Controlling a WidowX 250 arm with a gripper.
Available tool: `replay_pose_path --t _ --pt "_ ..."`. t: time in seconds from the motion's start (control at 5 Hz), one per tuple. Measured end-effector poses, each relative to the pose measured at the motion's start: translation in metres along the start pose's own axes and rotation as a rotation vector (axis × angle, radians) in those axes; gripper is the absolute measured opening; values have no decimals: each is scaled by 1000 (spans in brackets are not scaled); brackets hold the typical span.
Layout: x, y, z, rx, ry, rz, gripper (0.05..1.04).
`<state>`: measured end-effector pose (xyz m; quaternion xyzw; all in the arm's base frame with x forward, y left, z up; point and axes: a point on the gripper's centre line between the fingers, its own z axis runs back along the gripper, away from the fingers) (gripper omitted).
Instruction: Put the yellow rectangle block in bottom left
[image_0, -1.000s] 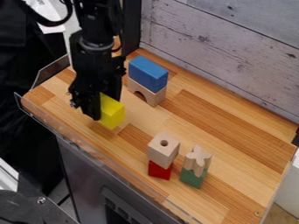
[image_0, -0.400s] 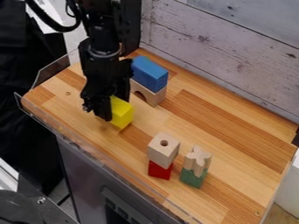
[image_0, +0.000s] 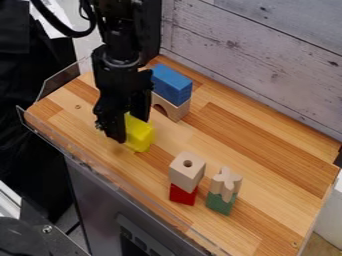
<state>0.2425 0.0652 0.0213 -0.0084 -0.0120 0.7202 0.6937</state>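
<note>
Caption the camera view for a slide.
Black gripper holding a yellow block near a blue block stacked on a wooden arch.

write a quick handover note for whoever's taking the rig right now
Gripper: closed on the yellow block, toward the left of the wooden tabletop.
Nearby: blue block on the wooden arch, behind it.
Done: block grasped.
Left: settle it at bottom left if not yet there, let go, back off. Can't tell whether it touches the tabletop.
</note>
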Motion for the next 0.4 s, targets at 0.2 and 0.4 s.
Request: replay_pose_path --t 0.2,0.4 --pt "0 0 10 -11 -14 -14 1001" --pt "-3 1 33 -76 -13 -79 999"
